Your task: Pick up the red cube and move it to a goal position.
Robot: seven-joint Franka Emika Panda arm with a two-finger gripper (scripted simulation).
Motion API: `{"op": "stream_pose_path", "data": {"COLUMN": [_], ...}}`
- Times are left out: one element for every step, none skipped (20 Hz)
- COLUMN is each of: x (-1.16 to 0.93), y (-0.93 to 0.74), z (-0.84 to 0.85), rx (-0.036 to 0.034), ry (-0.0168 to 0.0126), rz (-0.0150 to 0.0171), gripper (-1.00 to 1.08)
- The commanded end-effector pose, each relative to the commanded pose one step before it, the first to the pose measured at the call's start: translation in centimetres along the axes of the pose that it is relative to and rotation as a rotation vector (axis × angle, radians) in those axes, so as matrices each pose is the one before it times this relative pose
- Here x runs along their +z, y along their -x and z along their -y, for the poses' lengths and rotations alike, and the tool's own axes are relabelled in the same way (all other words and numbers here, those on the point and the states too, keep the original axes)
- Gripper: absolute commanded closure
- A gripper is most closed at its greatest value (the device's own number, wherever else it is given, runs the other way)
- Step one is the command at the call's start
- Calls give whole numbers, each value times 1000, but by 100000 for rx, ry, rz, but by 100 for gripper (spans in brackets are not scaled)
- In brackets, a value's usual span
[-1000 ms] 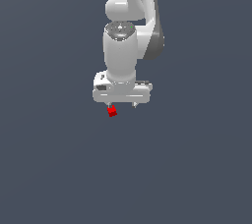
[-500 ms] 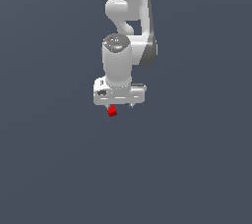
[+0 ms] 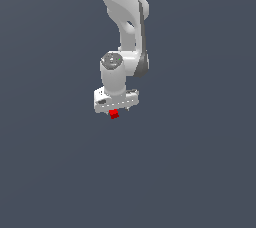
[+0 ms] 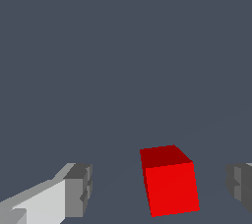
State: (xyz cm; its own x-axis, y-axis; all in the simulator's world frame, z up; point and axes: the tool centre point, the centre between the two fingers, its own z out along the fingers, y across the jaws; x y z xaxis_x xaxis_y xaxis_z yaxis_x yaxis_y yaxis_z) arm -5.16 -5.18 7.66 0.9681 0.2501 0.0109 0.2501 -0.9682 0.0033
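- Background: a plain dark grey-blue surface fills both views; I see no goal marker.
- The red cube (image 4: pixel 169 181) sits on this surface, between the fingers and slightly skewed to them. In the exterior view it shows just under the white hand, low of centre.
- The gripper (image 4: pixel 157 188) is spread apart: one grey pad (image 4: pixel 78 190) stands clear on one side of the cube, the other (image 4: pixel 240 184) on the opposite side, and neither touches it.
- Change noted: over the last second the arm has swung towards the exterior view's left and the hand has come down around the cube.
- My judgement: the approach is nearly complete; closing is next. The skew could twist the cube on contact.
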Motion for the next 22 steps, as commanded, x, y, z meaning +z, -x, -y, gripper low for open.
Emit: {"op": "stream_pose_path", "data": {"x": [1661,573,530,487,443,399,354,309,264,219,172,124,75,24,0,0,0,0,0,0,0,0], "y": [952,315,290,264,237,212,185,158,131,105,80,56,31,12,0,0,0,0,0,0,0,0], "z": [-421,-153,-145,-133,-123,-115,-105,-96,-86,-75,-64,-50,-30,-13,0,0,0,0,0,0,0,0], "rx": [-4085,-1342,-1238,-1136,-1031,-922,-816,-708,-601,-495,-385,-274,-168,-48,0,0,0,0,0,0,0,0], "ry": [-178,-58,-53,-47,-41,-34,-27,-19,-12,-5,1,4,4,1,0,0,0,0,0,0,0,0], "rz": [227,111,103,95,87,79,72,65,57,50,42,32,20,6,0,0,0,0,0,0,0,0], "gripper": [-92,-92,-92,-92,-92,-92,-92,-92,-92,-92,-92,-92,-92,-92,108,108,108,108,108,108,108,108]}}
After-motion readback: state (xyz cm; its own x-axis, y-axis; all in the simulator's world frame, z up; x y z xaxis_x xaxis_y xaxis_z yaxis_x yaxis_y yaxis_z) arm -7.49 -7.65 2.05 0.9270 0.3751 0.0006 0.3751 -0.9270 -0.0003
